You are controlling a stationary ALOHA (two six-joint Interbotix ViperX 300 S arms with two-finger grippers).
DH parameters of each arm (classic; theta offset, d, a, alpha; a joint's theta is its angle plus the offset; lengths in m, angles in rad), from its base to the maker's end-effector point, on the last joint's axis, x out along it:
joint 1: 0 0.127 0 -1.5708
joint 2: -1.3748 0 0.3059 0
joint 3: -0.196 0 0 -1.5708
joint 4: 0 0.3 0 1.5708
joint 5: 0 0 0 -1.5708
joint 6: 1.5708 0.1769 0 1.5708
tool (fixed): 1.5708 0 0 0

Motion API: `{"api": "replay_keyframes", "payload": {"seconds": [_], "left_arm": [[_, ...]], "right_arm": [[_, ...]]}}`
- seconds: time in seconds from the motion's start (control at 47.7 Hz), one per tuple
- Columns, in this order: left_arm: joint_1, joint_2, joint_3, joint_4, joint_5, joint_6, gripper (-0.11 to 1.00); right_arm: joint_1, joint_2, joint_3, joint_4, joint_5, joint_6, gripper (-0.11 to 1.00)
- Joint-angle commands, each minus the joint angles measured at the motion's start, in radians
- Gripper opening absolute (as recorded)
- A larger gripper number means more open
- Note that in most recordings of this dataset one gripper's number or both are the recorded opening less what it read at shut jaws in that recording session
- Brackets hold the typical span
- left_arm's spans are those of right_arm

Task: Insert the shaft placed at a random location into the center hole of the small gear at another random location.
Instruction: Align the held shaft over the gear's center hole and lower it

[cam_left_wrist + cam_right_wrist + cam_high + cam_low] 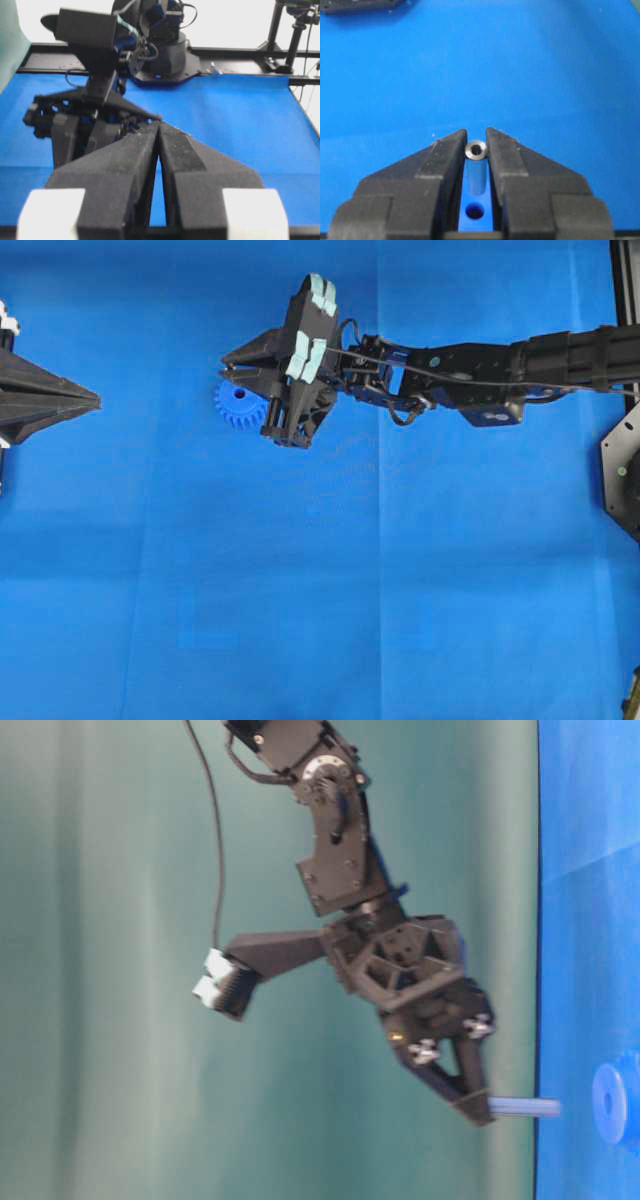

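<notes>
The small gear (236, 406) lies flat on the blue cloth, partly under my right gripper (262, 392). My right gripper (476, 136) is shut on the shaft (475, 149), a silvery pin held upright between the fingertips. In the right wrist view the center hole (475, 212) shows between the fingers, just behind the shaft. In the table-level view the shaft (526, 1108) points at the gear (614, 1103), with a small gap between its end and the gear. My left gripper (95, 398) is shut and empty at the left, far from the gear; its closed tips also show in the left wrist view (159, 124).
The right arm (480, 370) reaches in from the right across the upper middle. A black mount plate (622, 470) sits at the right edge. The cloth (330, 600) runs below the gripper.
</notes>
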Motion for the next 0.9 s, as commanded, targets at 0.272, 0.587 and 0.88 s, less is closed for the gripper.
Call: {"api": "replay_keyframes", "payload": {"seconds": [0.272,0.587,0.88], "left_arm": [[0.002,-0.003,-0.014,0.002,-0.005,-0.003,0.0],[0.002,-0.003,-0.014,0.002,-0.005,-0.003,0.0],[0.002,-0.003,-0.014,0.0,-0.005,-0.003,0.0]], "right_arm": [[0.002,0.037,-0.021,0.012,-0.031,0.002,0.03],[-0.002,0.051,-0.021,0.011,-0.037,0.002,0.03],[-0.002,0.094,-0.031,0.014,-0.037,0.002,0.03]]}}
